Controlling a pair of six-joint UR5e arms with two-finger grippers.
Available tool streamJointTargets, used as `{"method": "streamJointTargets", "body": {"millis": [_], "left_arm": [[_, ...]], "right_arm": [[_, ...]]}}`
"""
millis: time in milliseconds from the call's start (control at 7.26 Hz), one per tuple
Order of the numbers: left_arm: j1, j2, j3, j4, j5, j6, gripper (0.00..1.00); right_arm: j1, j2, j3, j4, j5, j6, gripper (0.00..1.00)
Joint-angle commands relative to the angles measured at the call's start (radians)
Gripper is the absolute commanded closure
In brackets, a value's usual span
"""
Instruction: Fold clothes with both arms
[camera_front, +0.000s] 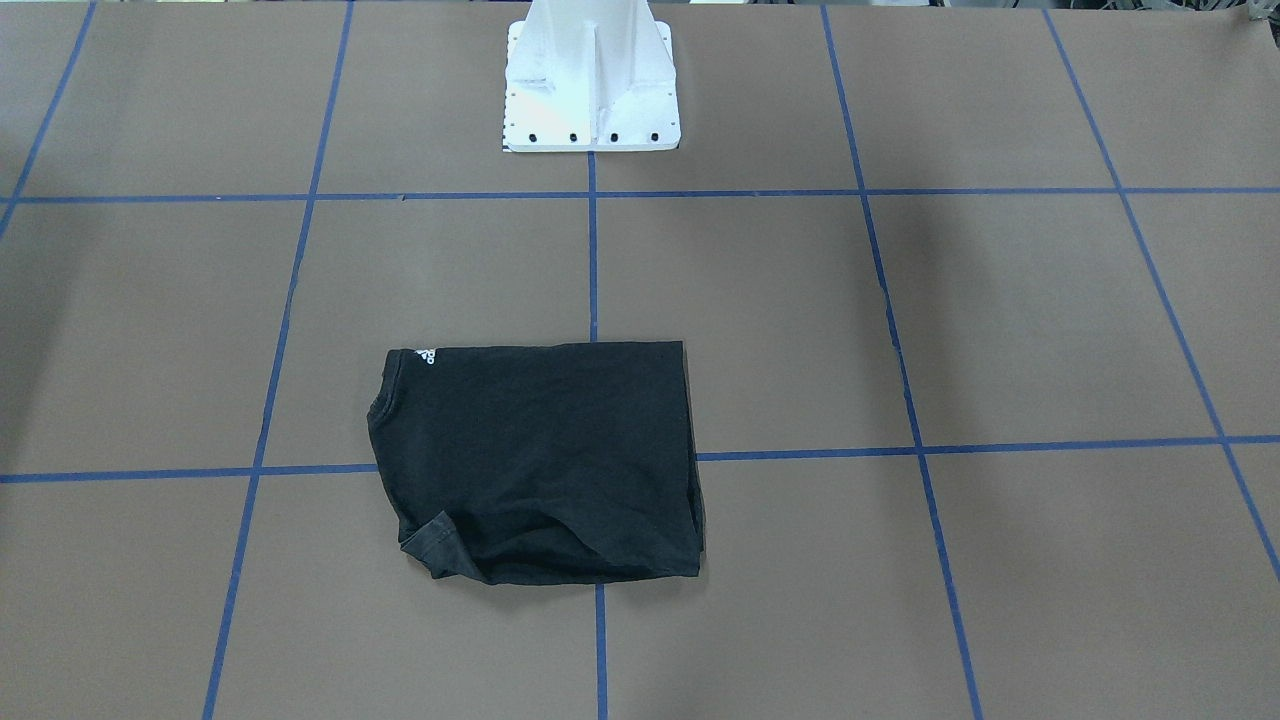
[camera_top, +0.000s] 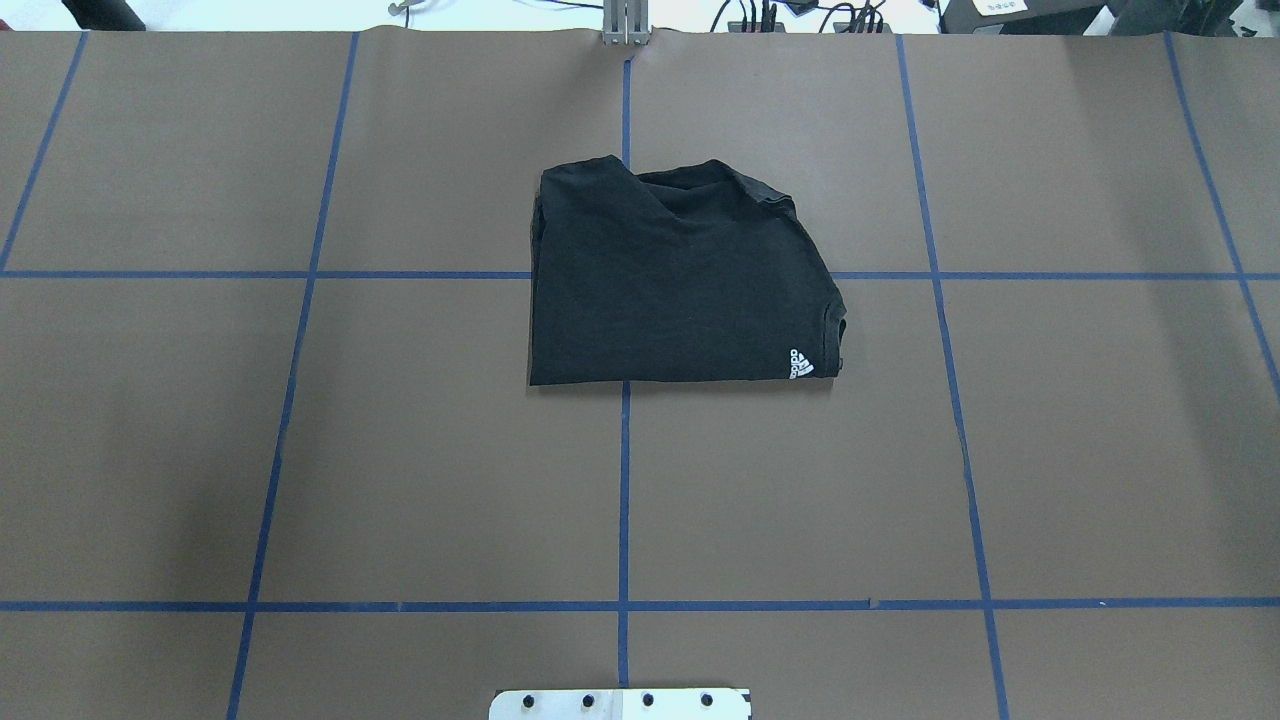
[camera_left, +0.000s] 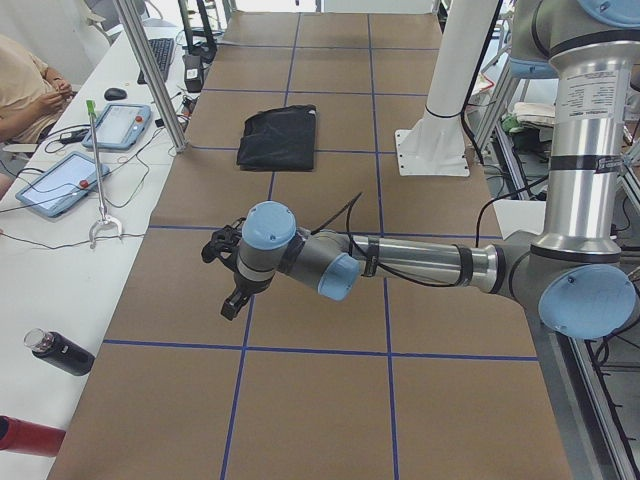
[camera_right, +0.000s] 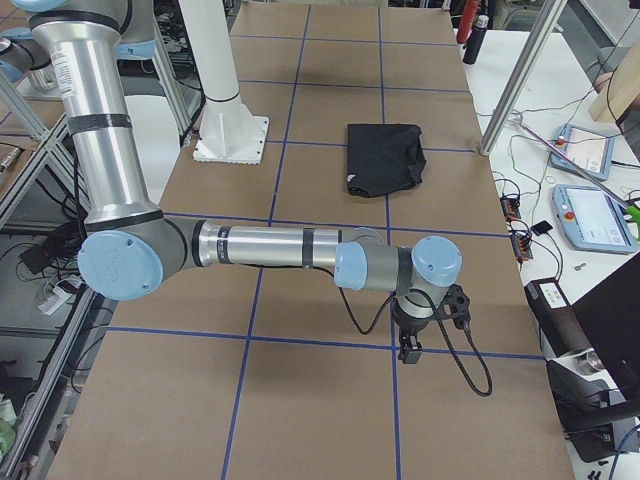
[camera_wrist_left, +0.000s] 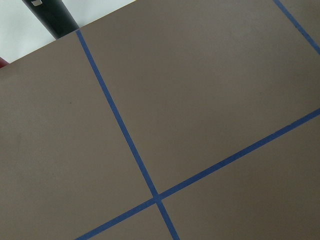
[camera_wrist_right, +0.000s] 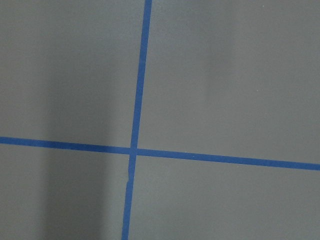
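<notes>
one folded black t-shirt (camera_top: 670, 280) lies mid-frame on the brown table (camera_top: 400, 450) crossed by blue tape lines (camera_top: 623, 500); left gripper (camera_left: 232, 300) and right gripper (camera_right: 410, 348) hover well away from it, finger opening impossible to tell.

I see the black T-shirt (camera_front: 540, 460) folded flat on the table (camera_front: 900, 330), white marks at its collar; the left arm (camera_left: 420, 262) and right arm (camera_right: 270, 245) stretch low, well away from it.
</notes>
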Motion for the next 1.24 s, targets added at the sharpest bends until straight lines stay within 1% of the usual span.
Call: {"method": "streamJointTargets", "body": {"millis": [0,275,413,551,826,964,1101], "left_arm": [[0.001,0.015,-0.041,-0.009,-0.002,-0.005,0.0],[0.002,0.006,-0.045,-0.006,-0.002,-0.006,0.0],[0.002,0.003,-0.05,-0.006,0.0,-0.006,0.0],[0.005,-0.011,-0.052,-0.006,0.006,-0.006,0.0],[0.007,-0.017,-0.052,-0.006,0.009,-0.006,0.0],[0.007,-0.015,-0.053,-0.006,0.006,-0.008,0.0],[0.007,-0.014,-0.065,-0.005,0.007,-0.008,0.0]], "right_arm": [[-0.002,0.001,0.02,-0.005,0.005,0.01,0.0],[-0.002,-0.042,0.053,0.003,0.053,0.007,0.0],[-0.003,-0.092,0.06,0.021,0.051,-0.002,0.0],[-0.002,-0.115,0.072,0.061,0.054,0.006,0.0],[-0.008,-0.107,0.099,0.072,0.044,0.009,0.0],[-0.049,-0.113,0.163,0.045,0.022,0.01,0.0],[-0.061,-0.105,0.176,0.003,0.022,0.01,0.0]]}}
